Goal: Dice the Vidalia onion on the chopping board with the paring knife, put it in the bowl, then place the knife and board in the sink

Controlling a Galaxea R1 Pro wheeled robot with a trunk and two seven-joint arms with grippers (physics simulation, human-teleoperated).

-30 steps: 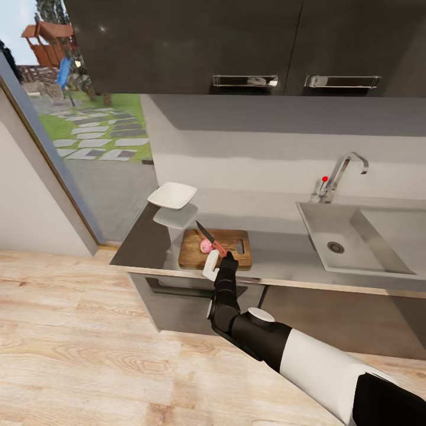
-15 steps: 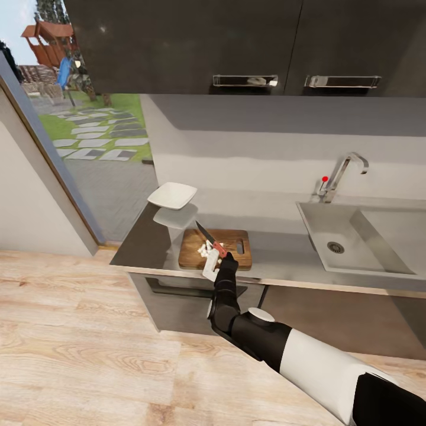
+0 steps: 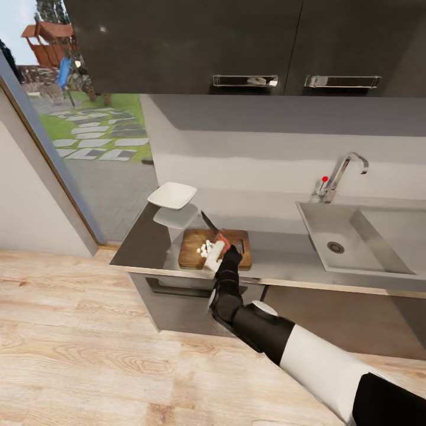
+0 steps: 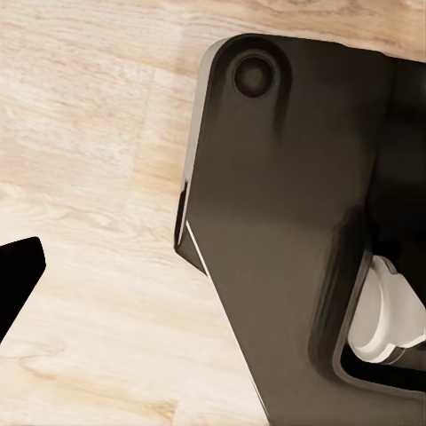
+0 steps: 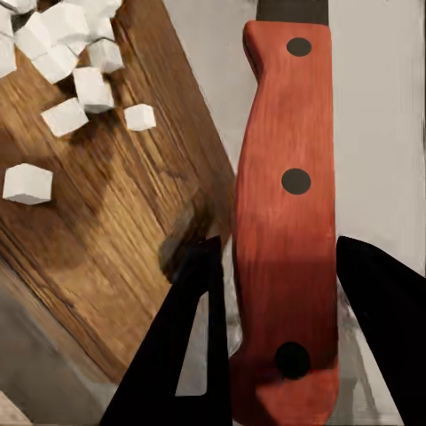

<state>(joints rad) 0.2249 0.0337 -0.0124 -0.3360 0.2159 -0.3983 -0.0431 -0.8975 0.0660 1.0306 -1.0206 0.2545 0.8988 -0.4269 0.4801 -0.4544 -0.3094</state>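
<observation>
The dark-brown chopping board point(image 3: 190, 239) lies on the grey countertop point(image 3: 278, 255), left of the sink point(image 3: 318, 222). Several small white onion cubes point(image 3: 205, 249) sit on the board, seen close up as diced onion point(image 5: 71, 75) on the board's wood point(image 5: 106, 213). My right gripper point(image 3: 222, 245) is over the board, shut on the paring knife's red handle point(image 5: 288, 213), which sits between its black fingers point(image 5: 182, 355). The dark blade point(image 3: 209, 222) points toward the white bowl point(image 3: 172, 194) at the counter's back left corner.
The chrome faucet point(image 3: 342, 170) with a red knob stands behind the sink. Dark wall cabinets point(image 3: 248, 41) hang overhead. A glass wall point(image 3: 71, 136) borders the counter's left end. The left wrist view has the robot's dark base point(image 4: 284, 222) over wooden floor point(image 4: 89, 160).
The whole pinkish onion on the board has become white cubes. My right gripper has moved forward over the board, carrying the knife toward the back.
</observation>
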